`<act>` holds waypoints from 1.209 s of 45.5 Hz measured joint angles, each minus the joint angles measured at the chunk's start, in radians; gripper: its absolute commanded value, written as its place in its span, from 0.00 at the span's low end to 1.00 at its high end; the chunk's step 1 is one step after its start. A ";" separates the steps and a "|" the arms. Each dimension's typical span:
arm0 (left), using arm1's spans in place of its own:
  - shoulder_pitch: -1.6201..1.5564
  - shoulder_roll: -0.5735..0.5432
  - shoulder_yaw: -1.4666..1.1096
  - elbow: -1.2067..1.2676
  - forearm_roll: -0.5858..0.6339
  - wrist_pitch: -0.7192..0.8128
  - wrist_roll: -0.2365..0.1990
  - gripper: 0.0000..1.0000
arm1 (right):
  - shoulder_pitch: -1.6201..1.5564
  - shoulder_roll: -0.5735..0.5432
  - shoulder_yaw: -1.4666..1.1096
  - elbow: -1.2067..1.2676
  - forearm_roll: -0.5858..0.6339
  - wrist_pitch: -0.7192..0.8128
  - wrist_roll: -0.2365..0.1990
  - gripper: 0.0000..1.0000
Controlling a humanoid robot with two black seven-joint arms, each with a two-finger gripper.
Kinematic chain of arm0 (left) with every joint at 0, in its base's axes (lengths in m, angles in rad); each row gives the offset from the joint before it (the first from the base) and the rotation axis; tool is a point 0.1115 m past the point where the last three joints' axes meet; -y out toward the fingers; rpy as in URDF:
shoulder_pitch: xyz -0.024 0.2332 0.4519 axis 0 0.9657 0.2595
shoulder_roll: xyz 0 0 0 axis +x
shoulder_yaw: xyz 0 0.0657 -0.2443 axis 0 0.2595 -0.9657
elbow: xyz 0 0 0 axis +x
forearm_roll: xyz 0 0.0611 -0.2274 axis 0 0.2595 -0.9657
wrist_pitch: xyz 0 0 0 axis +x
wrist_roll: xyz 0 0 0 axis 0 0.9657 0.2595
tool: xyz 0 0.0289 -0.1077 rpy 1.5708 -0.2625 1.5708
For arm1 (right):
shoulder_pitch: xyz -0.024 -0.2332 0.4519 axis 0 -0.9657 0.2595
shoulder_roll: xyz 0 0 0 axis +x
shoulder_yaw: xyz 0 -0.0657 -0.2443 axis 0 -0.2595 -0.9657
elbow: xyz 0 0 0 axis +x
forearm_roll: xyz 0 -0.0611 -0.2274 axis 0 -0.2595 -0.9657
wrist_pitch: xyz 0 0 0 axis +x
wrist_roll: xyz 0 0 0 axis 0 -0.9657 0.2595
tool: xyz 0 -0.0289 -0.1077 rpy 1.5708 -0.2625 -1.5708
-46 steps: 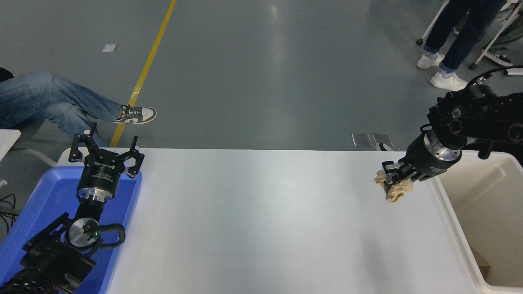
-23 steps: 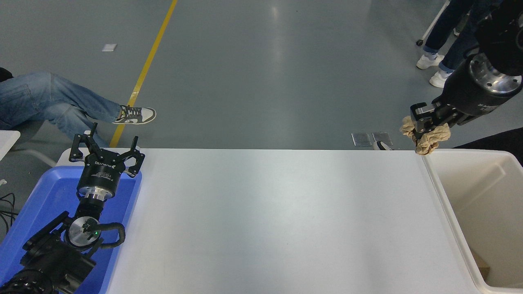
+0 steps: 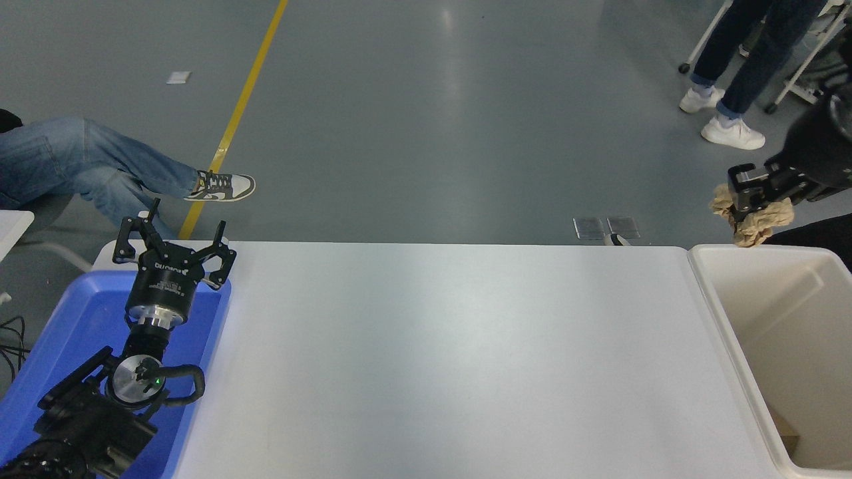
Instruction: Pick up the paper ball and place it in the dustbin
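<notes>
Against the frame half a second earlier, the right gripper (image 3: 751, 203) has shifted further right, from above the far-left corner of the dustbin (image 3: 732, 346) to a position over the dustbin's far rim; a second ago it was lower, over the white table (image 3: 432, 359) just left of the dustbin. Its fingers remain closed tight on the paper ball (image 3: 755, 223), which bulges out on both sides and hangs above the dustbin's far edge, apart from the rim. The table stands against the dustbin's left wall. Well left of the dustbin, at the table's opposite end, the blue tray (image 3: 80, 319) sits unchanged, and the left gripper (image 3: 174, 249) is parked above its far rim with fingers spread wide and nothing between them, as before. Beyond the dustbin, on the grey floor, a standing person's legs (image 3: 739, 73) appear at top right; a seated person's leg (image 3: 86, 166) extends far to the left. Nothing lies between the ball and the dustbin's opening.
</notes>
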State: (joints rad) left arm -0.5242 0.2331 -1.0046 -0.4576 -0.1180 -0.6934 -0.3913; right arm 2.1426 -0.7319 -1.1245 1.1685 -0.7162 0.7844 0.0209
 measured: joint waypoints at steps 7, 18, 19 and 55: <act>0.000 0.000 0.000 0.000 0.000 0.000 0.000 1.00 | -0.199 -0.072 0.048 -0.167 -0.087 -0.071 0.054 0.00; 0.000 0.000 0.000 0.000 0.000 0.000 -0.001 1.00 | -0.634 -0.093 0.174 -0.468 -0.122 -0.277 0.097 0.00; 0.000 0.000 0.000 0.000 0.000 0.000 -0.001 1.00 | -0.670 -0.088 0.189 -0.491 -0.121 -0.288 0.097 0.00; -0.001 0.000 -0.003 0.000 0.000 0.004 -0.001 1.00 | -1.330 0.232 0.542 -0.880 0.072 -0.573 -0.018 1.00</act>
State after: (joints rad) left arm -0.5247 0.2332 -1.0073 -0.4572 -0.1182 -0.6894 -0.3927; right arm 0.8122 -0.5004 -0.5827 0.2886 -0.6440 0.2119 0.0033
